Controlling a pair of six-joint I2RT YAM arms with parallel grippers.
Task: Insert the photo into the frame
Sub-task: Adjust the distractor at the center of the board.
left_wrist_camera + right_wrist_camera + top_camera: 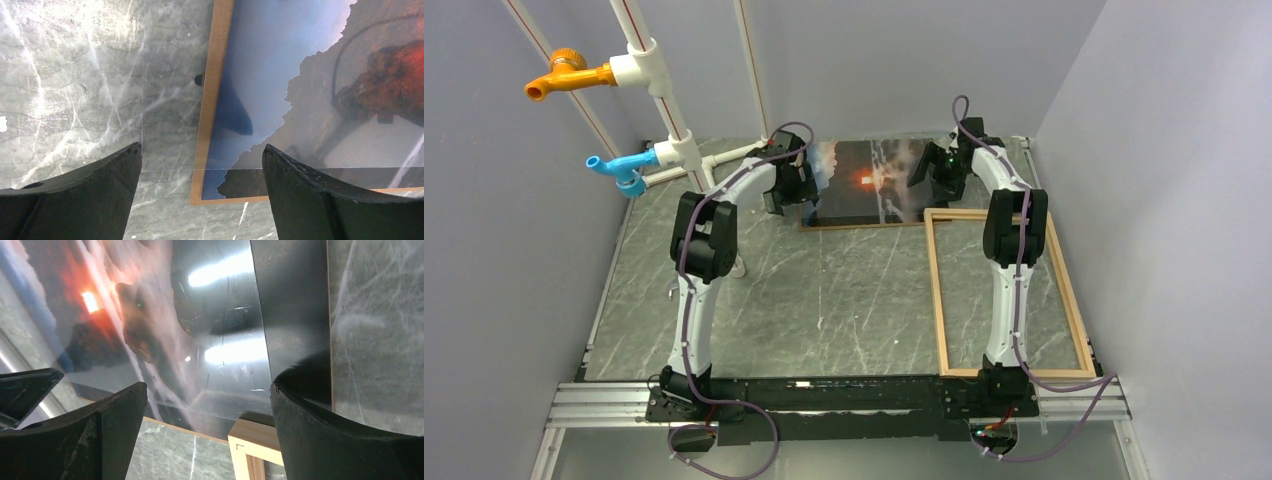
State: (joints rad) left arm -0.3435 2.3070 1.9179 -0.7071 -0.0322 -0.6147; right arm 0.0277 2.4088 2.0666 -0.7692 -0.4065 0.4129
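Observation:
The photo [864,180], a dark seascape with an orange-red glow, lies face up on a brown backing board [854,227] at the far middle of the table. The frame [937,290] of light wood strips lies flat to the right, its far left corner [255,440] on top of the photo's near edge by the right corner. My left gripper [789,195] hovers open over the photo's left edge [300,75], the board's corner [212,100] showing between its fingers [90,190]. My right gripper [944,180] hovers open over the photo's right side [150,315]. Neither holds anything.
White pipes with an orange tap [564,75] and a blue tap [619,168] stand at the back left. Grey walls close in the marble table on three sides. A faint straight edge [142,100], like a clear sheet's, lies over the photo and past the board.

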